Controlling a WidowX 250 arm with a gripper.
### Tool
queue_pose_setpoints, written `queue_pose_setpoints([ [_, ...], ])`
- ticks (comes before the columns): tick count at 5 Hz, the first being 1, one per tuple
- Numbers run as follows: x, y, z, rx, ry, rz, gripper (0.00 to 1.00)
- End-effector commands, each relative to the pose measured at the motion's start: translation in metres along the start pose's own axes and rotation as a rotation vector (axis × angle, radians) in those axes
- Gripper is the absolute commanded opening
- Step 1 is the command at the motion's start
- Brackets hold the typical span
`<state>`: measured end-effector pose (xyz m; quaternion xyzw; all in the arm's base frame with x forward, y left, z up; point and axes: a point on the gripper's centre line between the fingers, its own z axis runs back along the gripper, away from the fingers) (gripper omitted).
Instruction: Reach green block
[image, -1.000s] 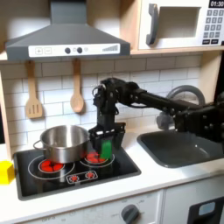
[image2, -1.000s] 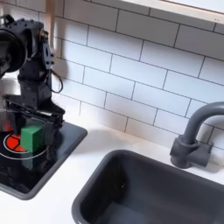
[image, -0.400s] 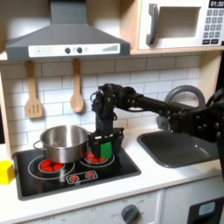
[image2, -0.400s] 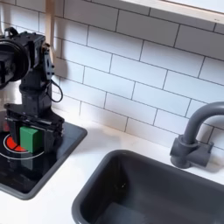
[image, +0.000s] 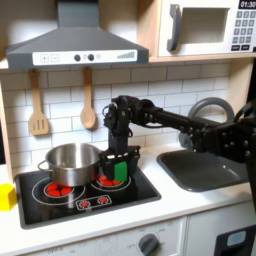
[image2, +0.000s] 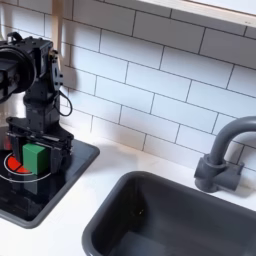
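Note:
The green block (image: 121, 171) stands on the right-hand red burner of the black toy stove (image: 85, 193). My gripper (image: 120, 163) points straight down over the block and is open, with one finger on each side of it. In the second exterior view the green block (image2: 36, 157) sits in the gap between the black fingers (image2: 63, 151), and no clear space shows between it and them. I cannot tell whether a finger touches the block.
A steel pot (image: 69, 163) sits on the stove just left of the gripper in the first exterior view. A yellow block (image: 6, 196) lies at the counter's left edge. The sink (image: 208, 167) and grey faucet (image2: 222, 150) are to the right. Wooden utensils (image: 38, 103) hang on the tiled wall.
The gripper has come down over the green block, so its fingers now stand on either side of it. The block has not moved.

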<state>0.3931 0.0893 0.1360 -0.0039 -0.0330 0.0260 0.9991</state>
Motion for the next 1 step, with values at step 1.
queue_pose_setpoints([
  [1,0.0000,0.0000,0.0000,0.000,0.000,-0.002,1.00],
])
